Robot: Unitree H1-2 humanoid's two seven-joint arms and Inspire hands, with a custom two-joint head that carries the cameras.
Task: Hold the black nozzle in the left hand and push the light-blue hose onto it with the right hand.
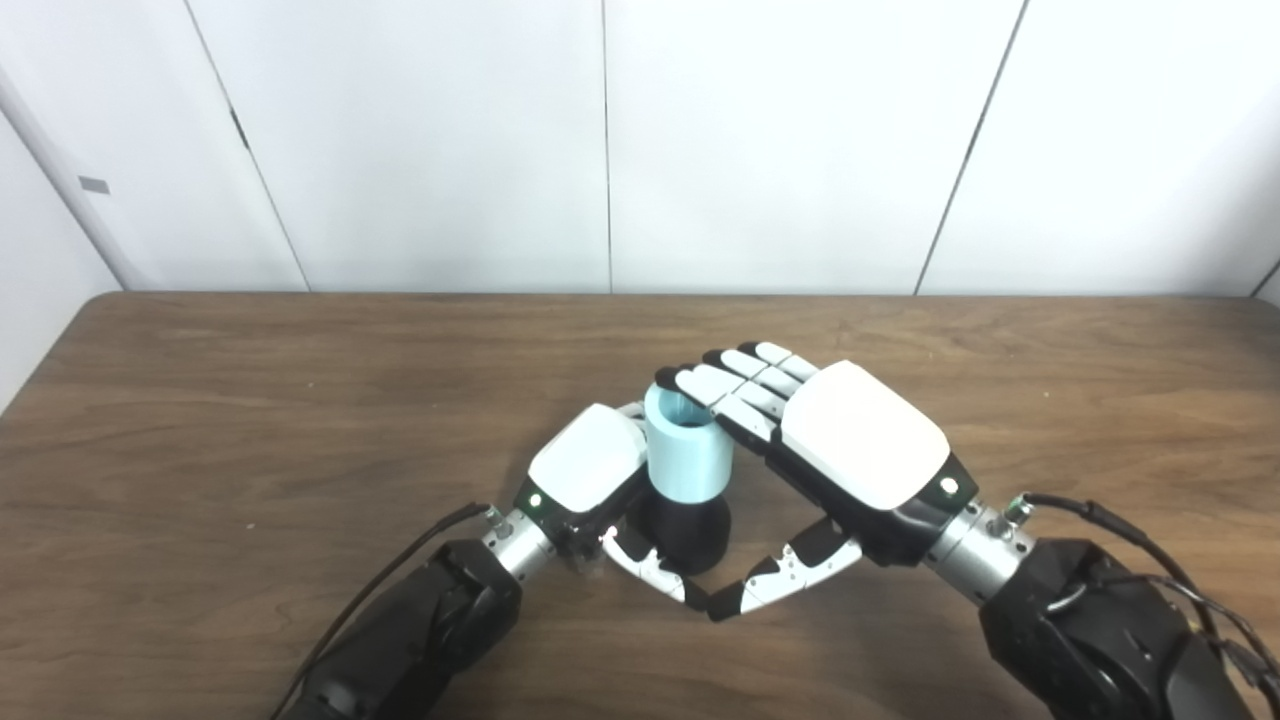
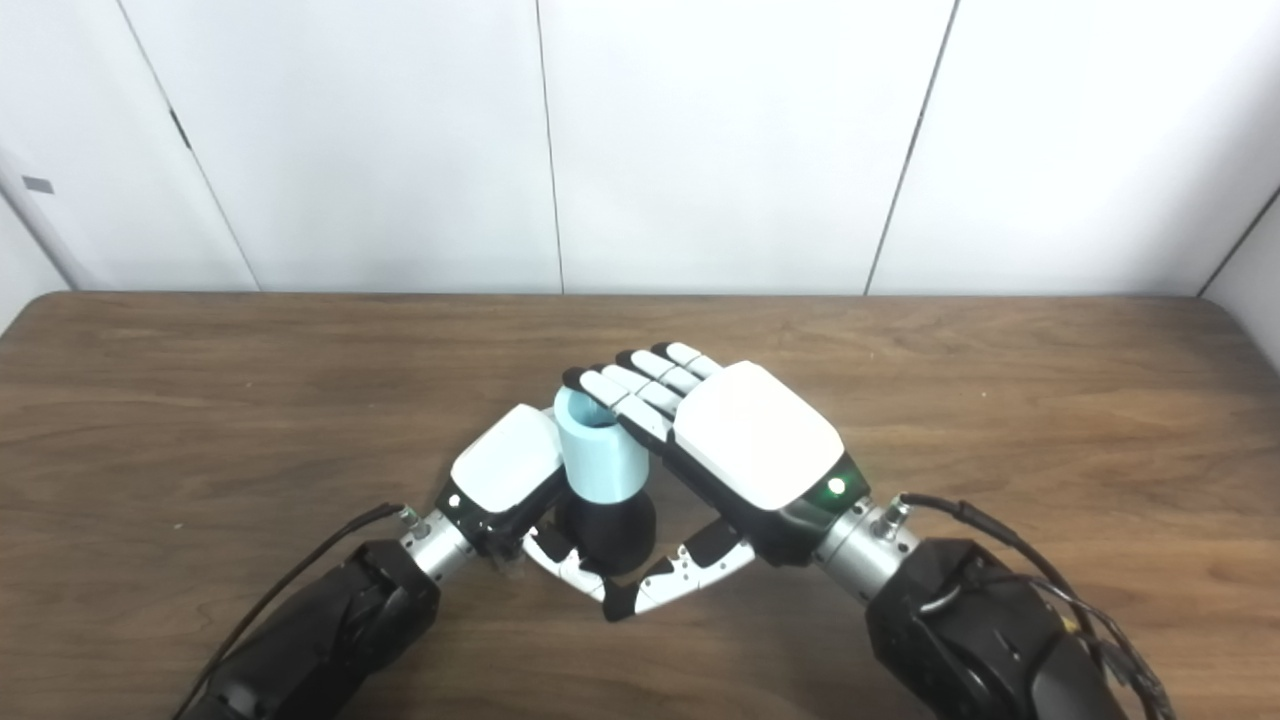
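Observation:
The black nozzle (image 1: 686, 532) stands upright on the wooden table (image 1: 250, 420), just right of centre. The light-blue hose (image 1: 686, 452), a short open-topped tube, sits on top of it, tilted slightly left. My left hand (image 1: 590, 470) is shut on the nozzle: its thumb curls across the nozzle's front and its fingers are hidden behind. My right hand (image 1: 862, 445) is open beside the hose. Its straight fingers (image 1: 720, 385) lie against the hose's upper right rim, and its thumb reaches low toward the left thumb without wrapping the hose.
White wall panels (image 1: 600, 140) rise behind the table's far edge. A black cable (image 1: 400, 560) runs along the left forearm, another (image 1: 1120, 530) along the right.

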